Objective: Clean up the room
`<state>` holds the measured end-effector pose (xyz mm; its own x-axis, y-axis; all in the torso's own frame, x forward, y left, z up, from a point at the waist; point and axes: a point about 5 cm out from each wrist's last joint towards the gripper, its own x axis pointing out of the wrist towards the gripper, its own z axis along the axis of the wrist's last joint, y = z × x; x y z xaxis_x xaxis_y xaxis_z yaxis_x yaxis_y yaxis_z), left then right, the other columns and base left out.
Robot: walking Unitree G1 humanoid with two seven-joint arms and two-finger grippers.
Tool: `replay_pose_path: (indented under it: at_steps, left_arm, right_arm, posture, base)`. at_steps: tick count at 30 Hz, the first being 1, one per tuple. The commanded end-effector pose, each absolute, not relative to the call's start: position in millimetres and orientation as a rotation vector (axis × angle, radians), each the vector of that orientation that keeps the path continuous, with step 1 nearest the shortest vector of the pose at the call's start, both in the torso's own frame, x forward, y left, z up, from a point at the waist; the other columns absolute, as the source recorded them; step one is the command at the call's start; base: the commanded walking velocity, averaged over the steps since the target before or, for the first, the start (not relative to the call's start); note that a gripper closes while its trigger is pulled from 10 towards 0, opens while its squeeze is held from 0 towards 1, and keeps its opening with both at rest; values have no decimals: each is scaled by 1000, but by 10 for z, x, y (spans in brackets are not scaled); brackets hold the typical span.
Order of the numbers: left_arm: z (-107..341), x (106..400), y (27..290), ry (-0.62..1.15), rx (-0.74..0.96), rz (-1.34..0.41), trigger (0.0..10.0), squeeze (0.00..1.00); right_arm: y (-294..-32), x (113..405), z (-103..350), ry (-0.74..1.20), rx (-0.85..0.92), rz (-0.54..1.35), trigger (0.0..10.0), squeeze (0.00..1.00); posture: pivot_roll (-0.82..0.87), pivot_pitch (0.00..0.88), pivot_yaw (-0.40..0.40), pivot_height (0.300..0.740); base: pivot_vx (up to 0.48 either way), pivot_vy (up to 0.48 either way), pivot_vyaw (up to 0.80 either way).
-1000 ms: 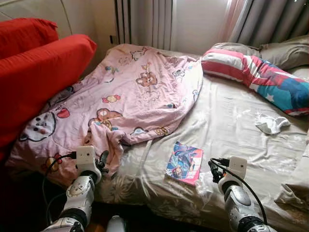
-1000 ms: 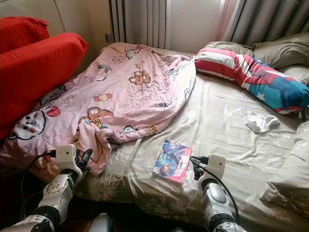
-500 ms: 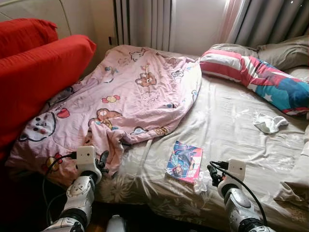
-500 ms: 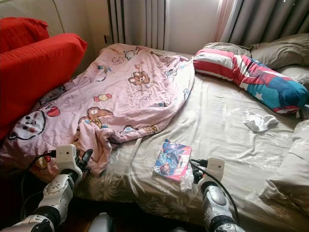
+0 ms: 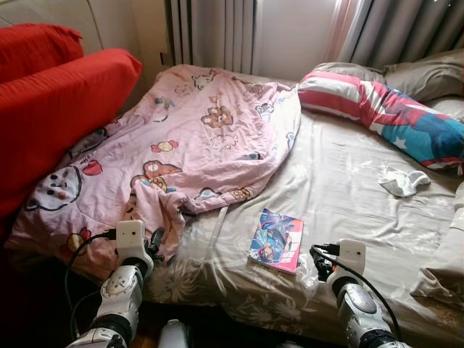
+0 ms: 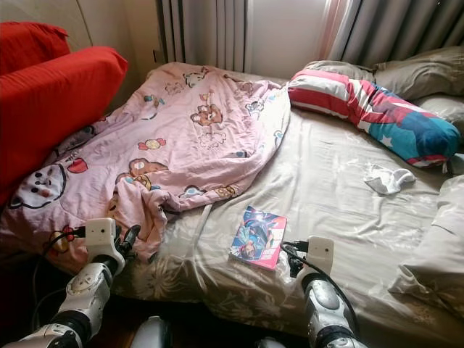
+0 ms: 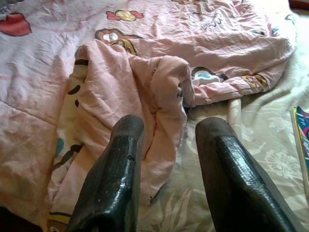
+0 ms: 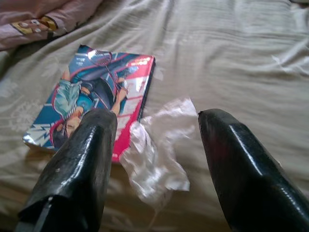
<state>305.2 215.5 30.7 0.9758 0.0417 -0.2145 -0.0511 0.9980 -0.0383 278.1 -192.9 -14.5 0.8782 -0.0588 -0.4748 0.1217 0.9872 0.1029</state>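
- A crumpled white tissue (image 8: 157, 150) lies on the beige floral bed sheet (image 5: 348, 181) near the bed's front edge, touching the right edge of a comic book (image 5: 277, 240).
- The right gripper (image 8: 154, 159) hovers just above the tissue, its 2 black fingers (image 8: 241, 169) spread wide on either side of it and holding nothing.
- In the left eye view the right gripper (image 5: 319, 262) sits at the front edge of the bed, just right of the comic book, with the tissue beside its tips.
- The comic book lies flat with its glossy blue and pink cover up, between the tissue and the hem of a pink cartoon blanket (image 5: 196, 138).
- The blanket covers the left half of the bed, rumpled, with 1 folded corner hanging near the front edge.
- The left gripper (image 7: 166, 145) points at that folded corner; its 2 fingers (image 7: 116, 174) stand apart and grip nothing.
- In the left eye view the left gripper (image 5: 154, 241) is at the blanket's front fold, close to the cloth.
- A small white cloth (image 5: 403, 181), balled up, lies on the sheet well apart from the book, toward the right.
- A long striped pillow (image 5: 384, 116) in red, white and blue lies across the head of the bed, with grey pillows (image 5: 424, 76) behind it.
- 2 red cushions (image 5: 58, 109) are stacked at the left, beside the blanket.
- Grey curtains (image 5: 217, 36) hang behind the bed.
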Motion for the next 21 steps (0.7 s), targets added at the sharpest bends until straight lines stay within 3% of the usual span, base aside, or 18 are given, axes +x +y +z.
replay_pose_path:
  at_steps: [1, 4, 21]
  left_arm:
    - [281, 3035, 2146, 227, -38, 45, 10000, 0]
    - [274, 3034, 2159, 239, -29, 51, 10000, 0]
    - [275, 3040, 2157, 243, -38, 52, 10000, 0]
  right_arm:
    - [-1935, 2720, -204, 524, 128, -94, 10000, 0]
    - [-1921, 2712, -216, 533, 129, -91, 10000, 0]
    - [-1887, 2726, -215, 545, 111, -69, 10000, 0]
  posture:
    - [26, 0, -53, 631]
    - [27, 0, -53, 631]
    - [26, 0, -51, 631]
  base:
    - [0, 0, 0]
    - [0, 0, 0]
    - [298, 0, 0]
